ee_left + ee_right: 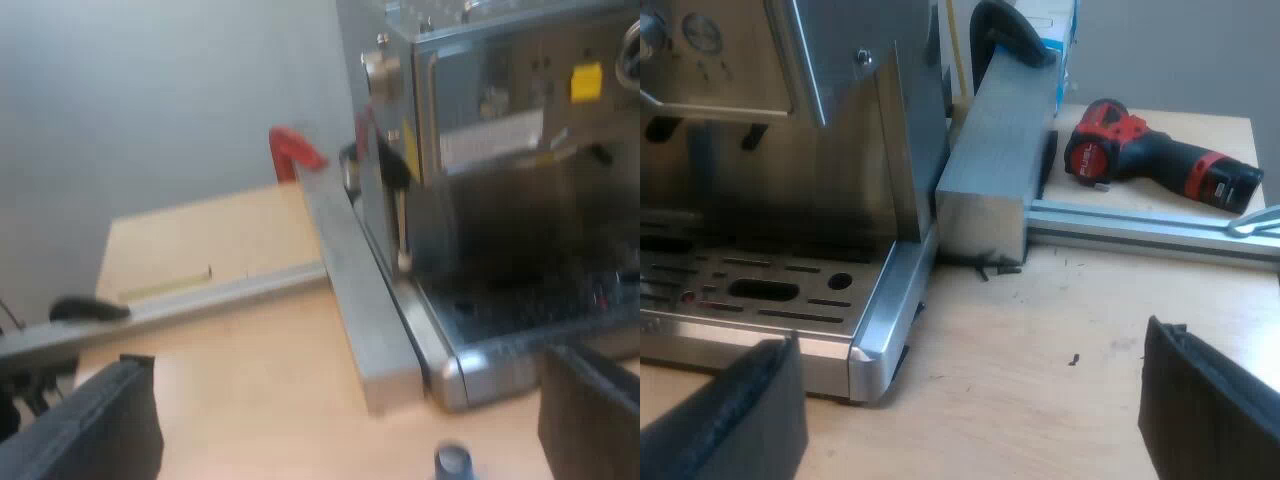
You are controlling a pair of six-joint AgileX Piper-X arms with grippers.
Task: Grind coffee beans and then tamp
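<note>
The espresso machine (500, 150) stands on a wooden table (260, 380), its steel front and drip tray (540, 300) facing me. My left gripper (340, 430) hovers open over the table just before the tray's corner, with nothing between its fingers. A small dark round-topped object (452, 460) sits on the table between them; I cannot tell what it is. The espresso machine (790, 120) and its slotted drip tray (750, 290) also show in the right wrist view. My right gripper (970, 420) is open and holds nothing, low over the table (1060, 340) by the tray's other corner.
A thick aluminium bar (350, 280) lies against the machine's side, joined by a thinner rail (200, 300). A red clamp (290, 150) and a black clamp handle (90, 310) hold them. On the other side are a similar bar (990, 170), rail (1140, 230), black clamp (1010, 35) and red-and-black drill (1150, 155).
</note>
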